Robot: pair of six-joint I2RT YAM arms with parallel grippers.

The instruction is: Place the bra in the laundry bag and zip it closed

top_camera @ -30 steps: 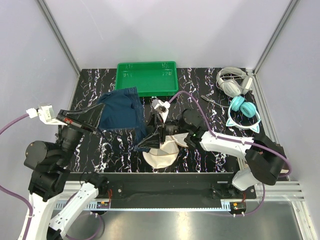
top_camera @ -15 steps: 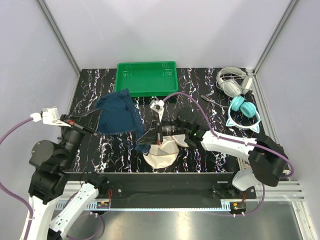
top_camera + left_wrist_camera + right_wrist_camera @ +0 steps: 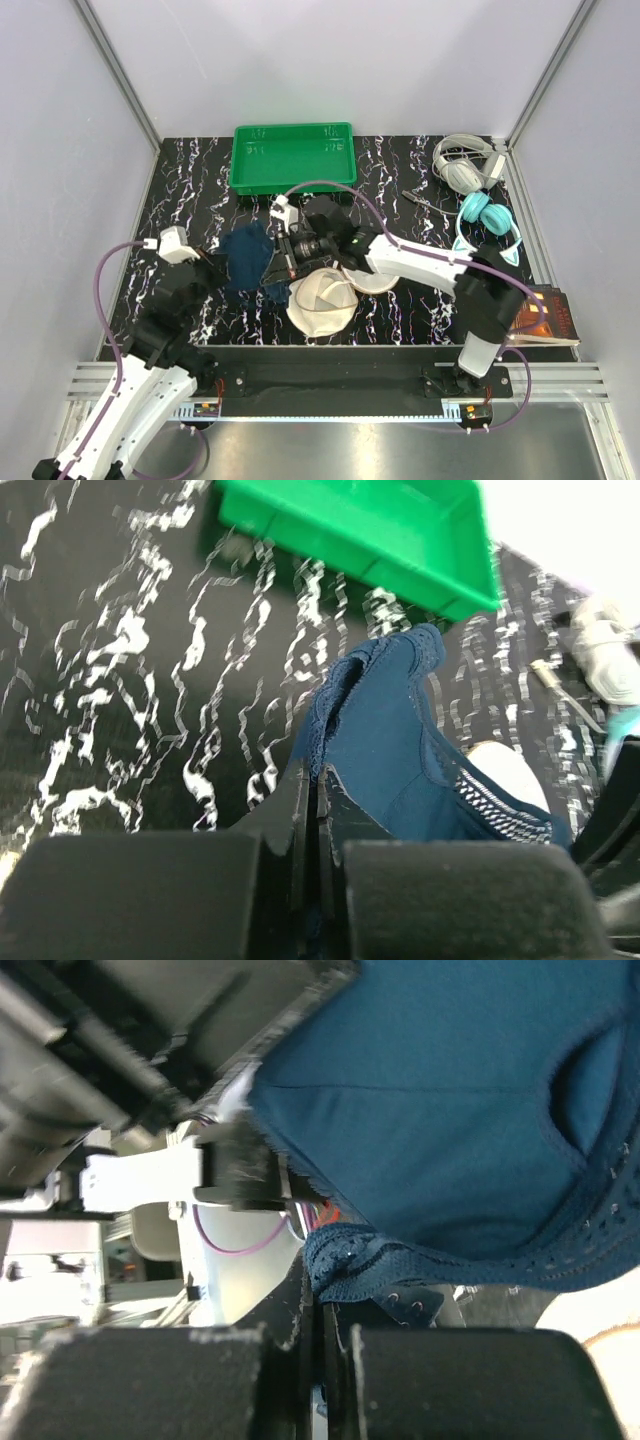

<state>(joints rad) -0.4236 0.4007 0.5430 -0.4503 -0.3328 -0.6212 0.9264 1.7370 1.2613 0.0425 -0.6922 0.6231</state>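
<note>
Soft dark navy fabric bra hangs bunched betw. both claws, L gripper clamped on its left edge, R gripper clamped on its lace hem, just left of cream round mesh laundry bag on black marbled table.

bra: navy, bunched, beside bag | laundry bag: cream mesh, seemingly open
</note>
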